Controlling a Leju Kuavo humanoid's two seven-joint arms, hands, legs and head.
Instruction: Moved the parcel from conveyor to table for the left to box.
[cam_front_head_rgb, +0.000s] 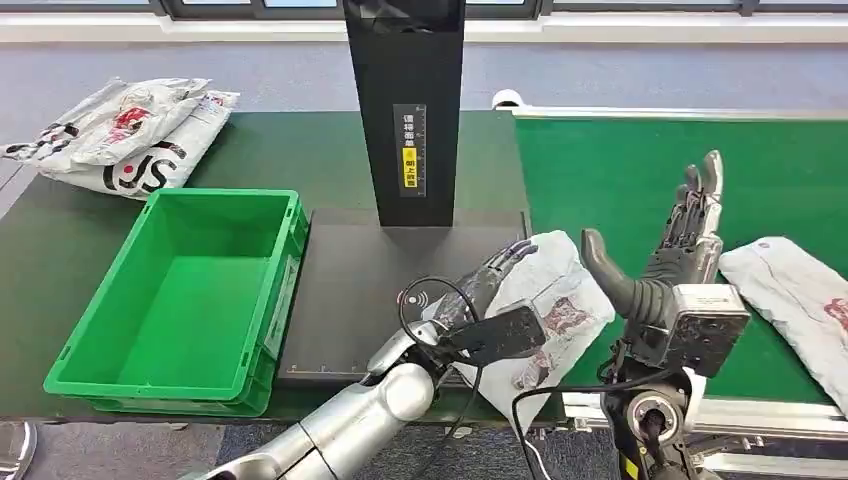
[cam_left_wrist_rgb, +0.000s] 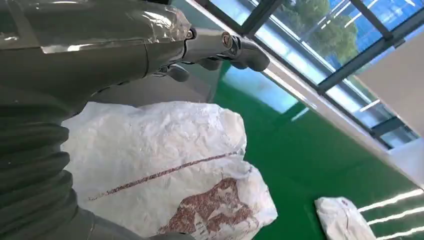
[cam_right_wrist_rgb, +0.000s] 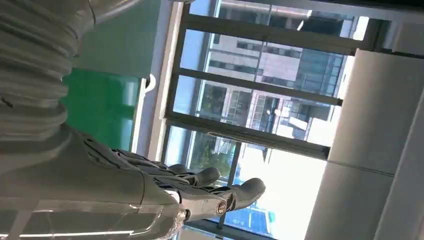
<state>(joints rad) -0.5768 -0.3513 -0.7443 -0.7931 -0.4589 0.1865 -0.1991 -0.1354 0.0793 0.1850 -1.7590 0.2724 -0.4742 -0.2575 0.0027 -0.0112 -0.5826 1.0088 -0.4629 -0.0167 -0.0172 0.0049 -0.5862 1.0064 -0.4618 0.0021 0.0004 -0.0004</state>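
Centre-bottom, the left hand (cam_front_head_rgb: 497, 275) lay on the parcel (cam_front_head_rgb: 560, 300), grasp unclear; at right, the right hand (cam_front_head_rgb: 672, 250) stood released, fingers up.

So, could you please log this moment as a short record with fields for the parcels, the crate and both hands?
parcel on table: white, crumpled, red print, at the table edge beside the conveyor
left hand: reaching over that parcel; grip not clear
right hand: raised, fingers extended, holding nothing
parcel on conveyor: one white parcel
crate: green, empty
stacked parcels: far left of table
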